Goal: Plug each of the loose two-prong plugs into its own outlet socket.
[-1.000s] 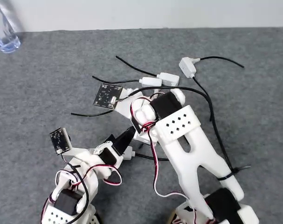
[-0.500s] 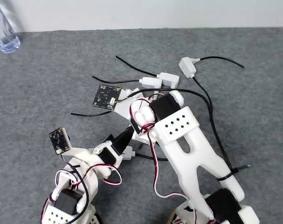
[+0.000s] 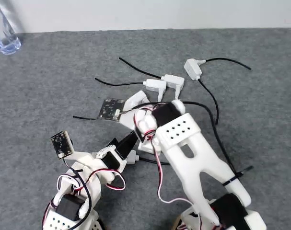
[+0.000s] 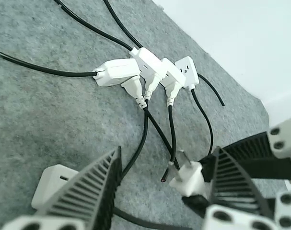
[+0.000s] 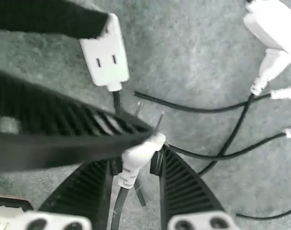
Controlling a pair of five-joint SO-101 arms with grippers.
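- My left pincer [image 4: 168,153] stood apart, a socket [image 5: 104,55] just beside one finger.
- I saw my right pincer [image 5: 134,167] clamped on a plug [image 5: 141,147] near that socket.

The table cover [image 3: 40,86] was rough, matt grey felt. The plug [image 5: 138,155] and outlet socket [image 5: 104,52] were smooth, faintly glossy white plastic, the prongs [image 5: 159,119] bare metal, the cables [image 4: 40,69] matt black rubber, and the fingers [image 4: 87,191] ribbed black plastic.
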